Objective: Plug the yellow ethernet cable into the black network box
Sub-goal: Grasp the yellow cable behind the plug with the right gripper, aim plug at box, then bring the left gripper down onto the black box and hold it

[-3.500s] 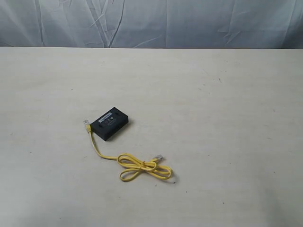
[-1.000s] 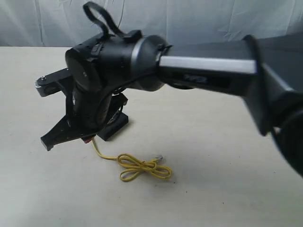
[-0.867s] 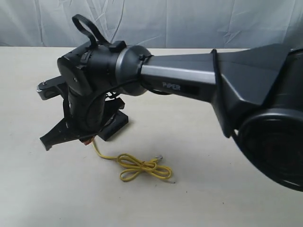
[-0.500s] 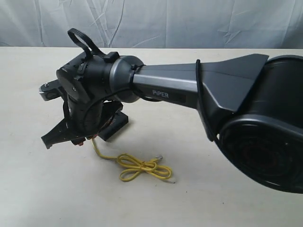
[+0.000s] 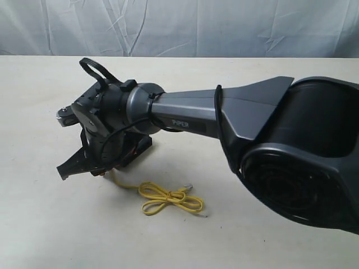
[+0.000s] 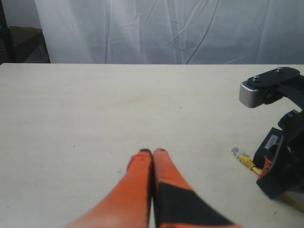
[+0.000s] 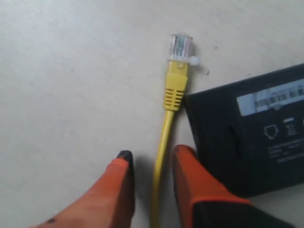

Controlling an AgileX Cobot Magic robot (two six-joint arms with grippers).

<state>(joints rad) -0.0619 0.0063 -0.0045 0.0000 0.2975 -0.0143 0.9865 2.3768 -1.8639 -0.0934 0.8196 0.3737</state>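
The yellow ethernet cable [image 5: 168,199] lies in loose loops on the table, its free clear plug [image 5: 189,186] at the loops' right end. Its other clear plug [image 7: 182,47] lies just beside a corner of the black network box [image 7: 251,128], not inserted. My right gripper [image 7: 153,154] is open low over the table, its orange fingers astride the cord just behind that plug, one finger [image 7: 187,175] against the box's edge. In the exterior view the right arm [image 5: 185,115] hides most of the box [image 5: 143,147]. My left gripper [image 6: 152,151] is shut and empty.
A pale tabletop [image 5: 291,84] stretches all round, with a grey cloth backdrop [image 5: 224,25] behind its far edge. The left wrist view catches the right gripper's head [image 6: 280,156] and the yellow plug [image 6: 243,157] off to one side.
The right arm came into view across the table, then sank a little lower over the box and the cable's plug end. The cable's loops have not moved.
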